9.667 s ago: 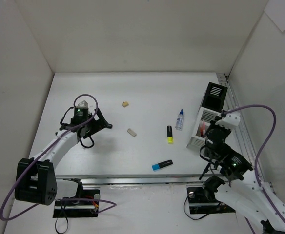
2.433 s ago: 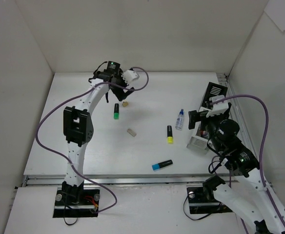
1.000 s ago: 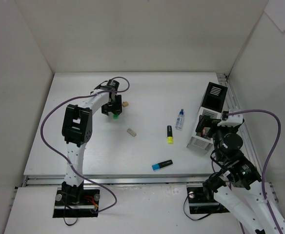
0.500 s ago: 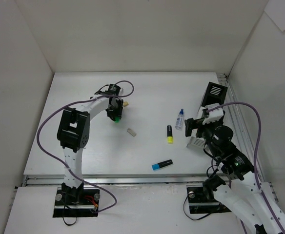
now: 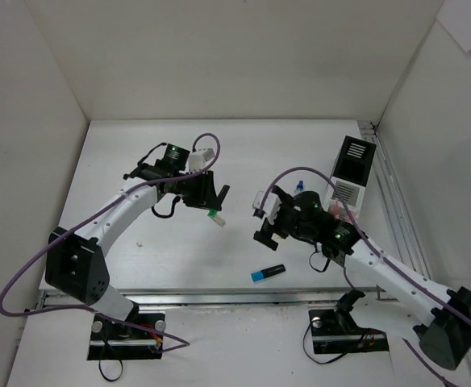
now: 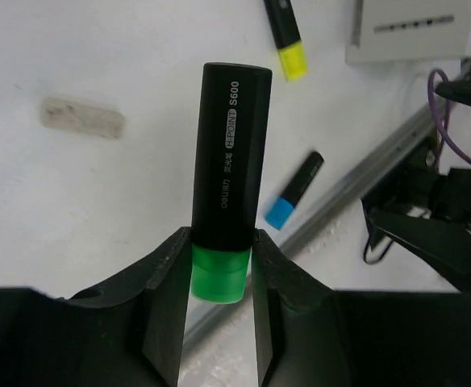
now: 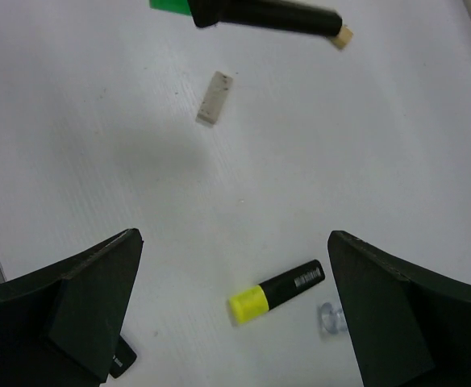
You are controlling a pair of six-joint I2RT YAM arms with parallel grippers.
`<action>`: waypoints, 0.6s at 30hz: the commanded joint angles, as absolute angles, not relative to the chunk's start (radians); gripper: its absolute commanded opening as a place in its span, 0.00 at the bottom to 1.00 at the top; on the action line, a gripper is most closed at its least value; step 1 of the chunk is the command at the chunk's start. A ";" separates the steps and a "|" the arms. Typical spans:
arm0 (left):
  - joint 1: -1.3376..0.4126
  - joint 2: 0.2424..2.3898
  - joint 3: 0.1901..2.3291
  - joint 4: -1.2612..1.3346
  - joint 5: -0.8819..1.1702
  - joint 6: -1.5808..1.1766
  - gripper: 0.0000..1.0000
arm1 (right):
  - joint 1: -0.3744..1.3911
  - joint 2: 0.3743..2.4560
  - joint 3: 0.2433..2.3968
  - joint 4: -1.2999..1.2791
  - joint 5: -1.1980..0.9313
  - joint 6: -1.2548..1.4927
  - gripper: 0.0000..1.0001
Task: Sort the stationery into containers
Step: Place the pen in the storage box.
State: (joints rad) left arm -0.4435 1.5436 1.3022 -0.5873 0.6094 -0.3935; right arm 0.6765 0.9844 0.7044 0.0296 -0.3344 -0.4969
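Nearest, a black highlighter with a blue cap (image 5: pixel 268 273) lies flat on the white tabletop (image 5: pixel 139 161). Just beyond it the right tool (image 7: pixel 234 235) hangs spread wide, empty. The left tool (image 6: pixel 219 251) pinches a black, green-capped highlighter (image 6: pixel 226 161) at its green end, off the surface. Farther right stands the slotted black-and-white organizer (image 5: pixel 350 165).

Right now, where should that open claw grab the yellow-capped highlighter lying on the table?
Probably on the black barrel, mid-length, coming straight down with the right gripper turned across it. The yellow highlighter lies flat and narrow, with bare table along both long sides; the glue bottle crowds its black end.
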 commanded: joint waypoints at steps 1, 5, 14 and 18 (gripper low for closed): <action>-0.508 1.526 1.307 -0.687 0.732 -0.454 0.00 | 0.748 1.061 0.807 0.150 -0.365 -0.661 0.98; -0.544 1.520 1.364 -0.823 0.735 -0.454 0.00 | 0.842 1.182 0.861 0.159 -0.278 -0.736 0.98; -0.595 1.565 1.414 -0.965 0.790 -0.408 0.00 | 0.957 1.278 0.882 0.170 -0.275 -0.833 0.96; -0.627 1.563 1.453 -1.011 0.764 -0.379 0.00 | 0.969 1.325 0.922 0.155 -0.282 -0.845 0.87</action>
State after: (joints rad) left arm -0.6037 1.5913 1.3823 -0.9493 0.7547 -0.4149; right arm 0.9569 1.3117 0.8551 0.1135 -0.2710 -0.8139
